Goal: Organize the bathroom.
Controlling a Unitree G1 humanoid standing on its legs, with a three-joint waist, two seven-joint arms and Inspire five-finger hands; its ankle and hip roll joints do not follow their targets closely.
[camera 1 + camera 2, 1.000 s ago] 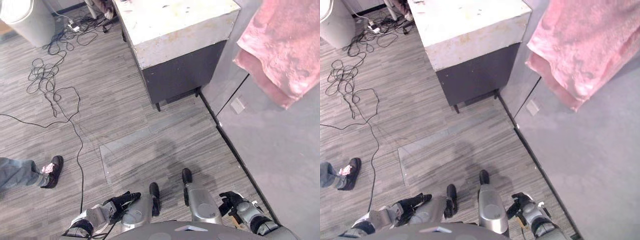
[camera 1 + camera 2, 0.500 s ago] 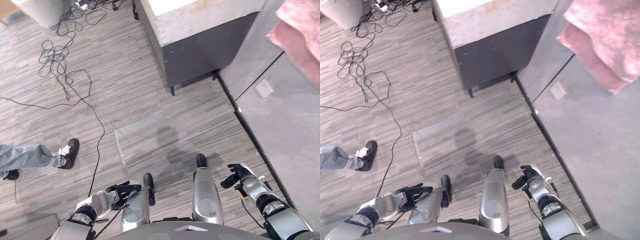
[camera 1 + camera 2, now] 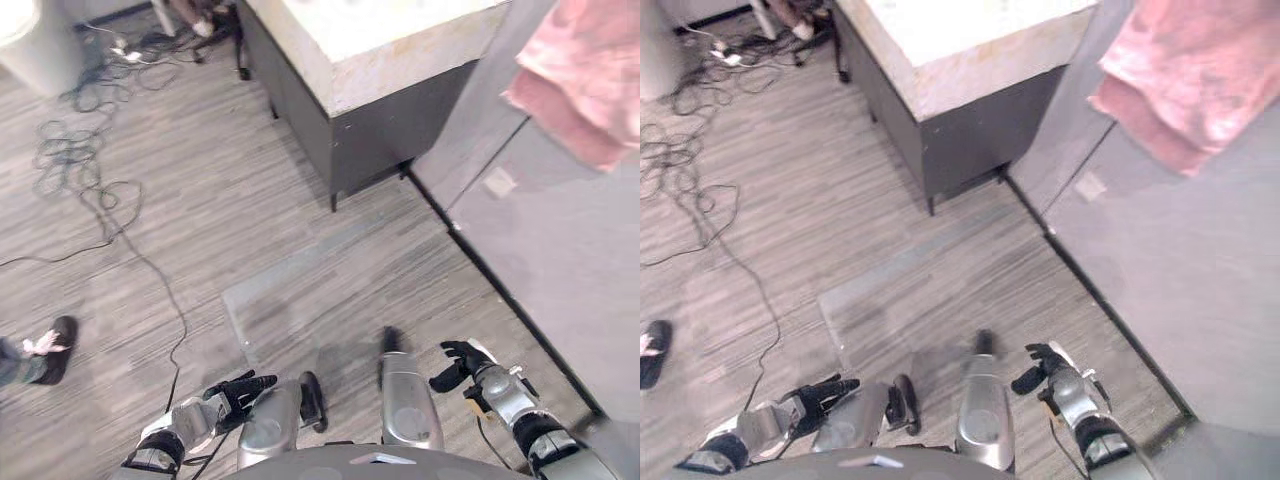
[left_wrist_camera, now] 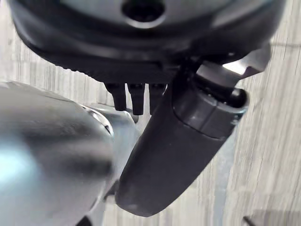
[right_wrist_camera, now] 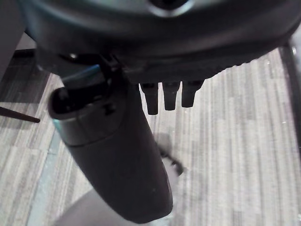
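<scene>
Low at the robot's sides, both arms hang with nothing in them. The left robot hand (image 3: 232, 393) sits near the bottom of the eye views, fingers (image 4: 127, 96) straight and relaxed, holding nothing; its thumb (image 4: 178, 141) stands out across the left wrist view. The right robot hand (image 3: 462, 364) hangs on the other side, just beside the dark strip at the foot of the wall (image 3: 560, 230), its fingers (image 5: 170, 96) likewise loose and released, empty. Ahead stands a cabinet (image 3: 370, 110) with dark sides and a pale, stained worktop (image 3: 390, 45); what lies on it cannot be made out. A pink towel (image 3: 585, 85) hangs against the wall to the right, well apart from both hands. Loose cables (image 3: 80, 160) lie tangled on the wood-patterned floor (image 3: 230, 220) to the left, near a pale round bin (image 3: 35, 45) at the far corner. A person's shoe (image 3: 55, 348) shows at the left edge.
</scene>
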